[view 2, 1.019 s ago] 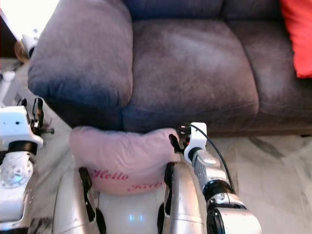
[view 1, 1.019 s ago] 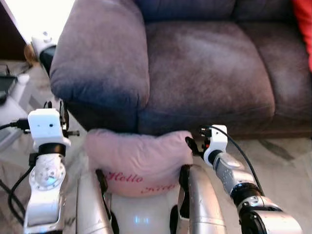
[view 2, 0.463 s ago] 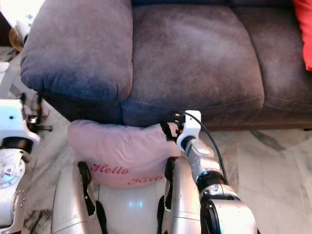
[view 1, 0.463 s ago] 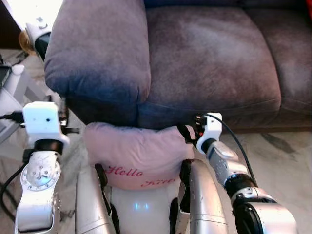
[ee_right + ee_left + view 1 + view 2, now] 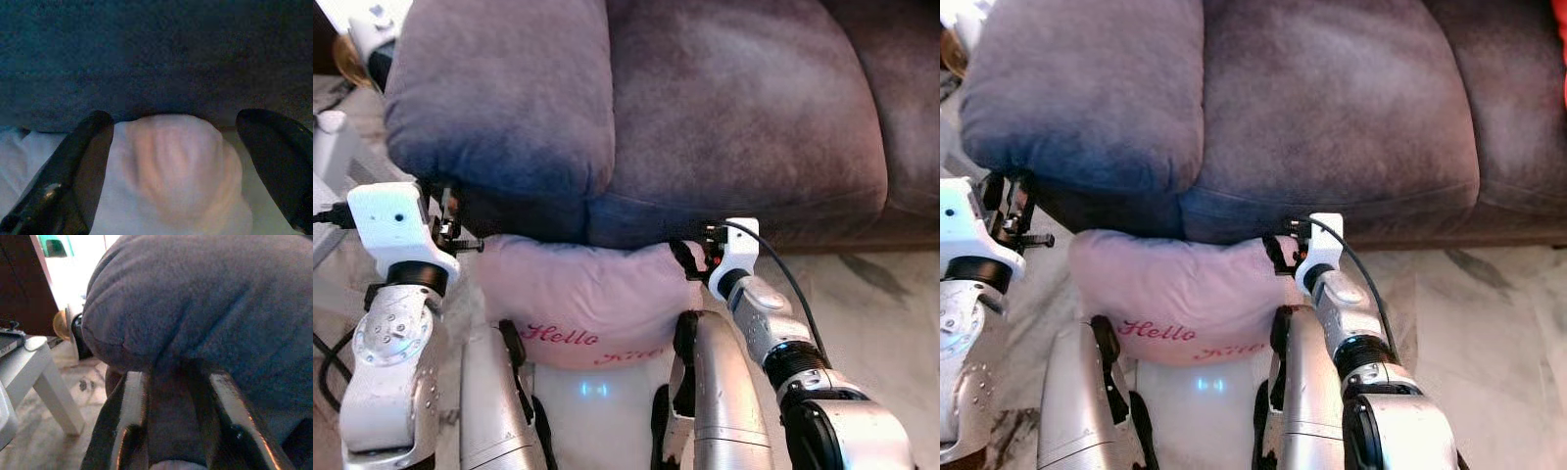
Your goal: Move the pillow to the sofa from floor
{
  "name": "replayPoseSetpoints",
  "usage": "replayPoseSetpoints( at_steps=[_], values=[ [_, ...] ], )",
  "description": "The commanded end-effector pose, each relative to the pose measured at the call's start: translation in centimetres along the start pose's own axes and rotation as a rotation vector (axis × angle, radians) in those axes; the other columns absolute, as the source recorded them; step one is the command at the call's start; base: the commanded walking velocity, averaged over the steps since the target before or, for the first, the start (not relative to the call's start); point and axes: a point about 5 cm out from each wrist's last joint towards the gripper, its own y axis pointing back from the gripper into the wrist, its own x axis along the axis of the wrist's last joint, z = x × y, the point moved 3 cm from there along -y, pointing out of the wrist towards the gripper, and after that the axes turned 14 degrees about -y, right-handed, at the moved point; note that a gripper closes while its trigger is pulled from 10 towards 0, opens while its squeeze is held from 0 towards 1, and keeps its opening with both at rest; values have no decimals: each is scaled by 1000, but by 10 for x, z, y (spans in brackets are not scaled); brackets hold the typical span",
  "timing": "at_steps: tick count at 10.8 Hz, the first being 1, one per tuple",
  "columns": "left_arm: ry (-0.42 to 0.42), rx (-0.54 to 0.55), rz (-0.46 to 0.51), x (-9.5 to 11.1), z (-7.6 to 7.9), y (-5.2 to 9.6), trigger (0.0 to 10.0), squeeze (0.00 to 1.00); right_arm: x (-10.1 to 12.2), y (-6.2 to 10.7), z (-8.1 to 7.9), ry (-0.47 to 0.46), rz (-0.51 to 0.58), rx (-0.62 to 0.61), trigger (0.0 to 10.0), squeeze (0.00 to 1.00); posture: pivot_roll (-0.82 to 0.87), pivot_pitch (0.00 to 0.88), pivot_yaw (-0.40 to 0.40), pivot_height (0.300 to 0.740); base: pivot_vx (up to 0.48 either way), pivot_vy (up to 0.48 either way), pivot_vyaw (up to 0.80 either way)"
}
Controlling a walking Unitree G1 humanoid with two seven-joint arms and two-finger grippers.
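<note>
A pink pillow [image 5: 587,299] with red "Hello" lettering lies in front of my knees, against the base of the grey sofa [image 5: 734,117]. At the pillow's left end, under the sofa armrest [image 5: 499,98], my left gripper [image 5: 447,220] stands open. The left wrist view shows the open left gripper [image 5: 173,382] facing the armrest, with a bit of pillow low between the fingers. My right gripper [image 5: 683,257] is at the pillow's upper right corner. In the right wrist view this gripper [image 5: 176,117] is open wide, and the pillow [image 5: 181,161] corner bulges between the fingers.
A white side table [image 5: 29,362] stands left of the armrest, with dark objects behind it. Marble floor [image 5: 881,294] stretches to the right of my right arm. My silver legs [image 5: 724,401] are directly below the pillow.
The camera has dipped and moved closer to the sofa. Both grippers have drawn a little nearer to the pillow's ends; the pillow keeps its place before my knees.
</note>
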Motion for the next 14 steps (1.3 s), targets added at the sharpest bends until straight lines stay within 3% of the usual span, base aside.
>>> replayPoseSetpoints(
  at_steps=[1,5,7,8,14],
  values=[
    [-6,-5,8,6,-2,6,10000,0,-9,3,3,-7,-22,2,10000,0,165,396,-124,476,0,0,0],
    [13,-48,-33,7,3,10,10000,0,-29,6,6,-36,-83,-22,10000,0,165,443,-120,476,0,0,0],
    [51,-88,-48,7,11,12,10000,0,-31,8,13,46,-91,-63,10000,0,159,452,-122,476,0,0,0],
    [59,-107,-54,8,18,14,10000,0,-31,8,13,38,-89,-59,0,0,157,453,-124,476,0,0,0],
    [97,-130,-58,12,24,14,10000,0,-28,8,16,100,-95,-87,0,0,159,425,-128,476,0,0,0]
  ],
)
